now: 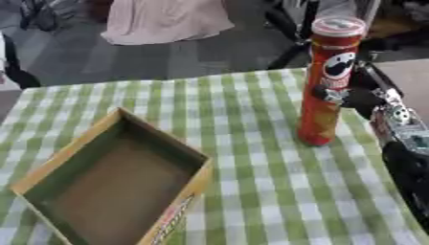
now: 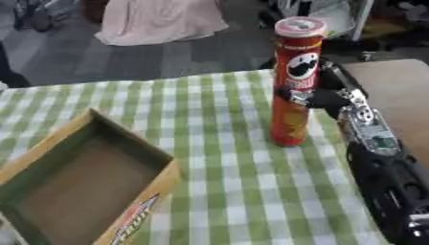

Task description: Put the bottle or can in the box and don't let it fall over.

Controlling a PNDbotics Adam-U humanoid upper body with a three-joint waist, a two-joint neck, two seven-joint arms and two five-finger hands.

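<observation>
A tall red crisp can [image 1: 327, 81] with a pale lid is seen upright on the right side of a green-checked worktop [image 1: 251, 158]. The right robot hand [image 2: 322, 98] is closed around the can's middle, fingers curled against its side. An open, empty cardboard box [image 1: 113, 184] lies near left, well apart from the can. The left robot hand is not shown. The can is judged light, stiff and smooth-sided, and top-heavy because it is tall and narrow; a hold at mid-height is judged best for keeping it upright.
</observation>
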